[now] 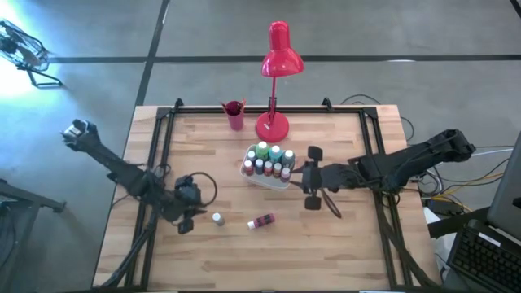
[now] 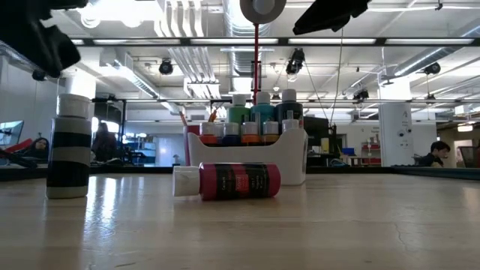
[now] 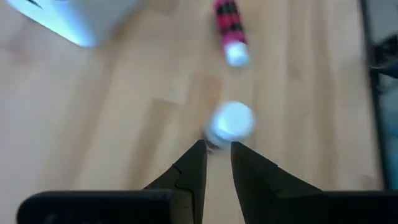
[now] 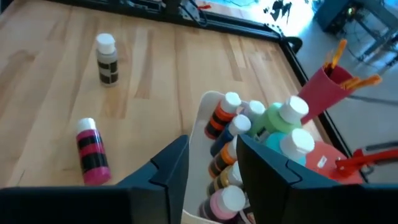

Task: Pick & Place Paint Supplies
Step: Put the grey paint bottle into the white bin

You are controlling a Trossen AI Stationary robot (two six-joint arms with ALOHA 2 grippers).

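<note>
Most of the little paint bottles [image 1: 269,160] stand packed together in a white tray [image 1: 269,181] near the middle of the wooden table [image 1: 203,260], with their pale caps up. You can see green, teal, orange, dark blue and pink ones there. Two bottles are not in the tray. One pink bottle [image 1: 262,220] lies on its side on the bare wood in front of the tray, its white cap pointing to the left arm's side. One small bottle with a dark label and a white cap [image 1: 218,218] stands upright a little way from the pink one, toward the left arm. The left gripper [image 1: 189,221] is raised above the table, near this standing bottle. In the left wrist view its two dark fingers [image 3: 189,171] have a thin gap between them and nothing is in that gap; the white cap sits just past the tips, and they do not touch it. The right gripper [image 1: 313,177] hangs over the edge of the tray on the right arm's side. Its fingers [image 4: 168,165] stand apart and hold nothing, and the tray's rim and some bottles show in the gap. A thin cable [image 1: 329,201] seems to hang under the right arm. Behind the tray stand a red cup [image 1: 234,115] with brushes in it and a red desk lamp [image 1: 277,73].
</note>
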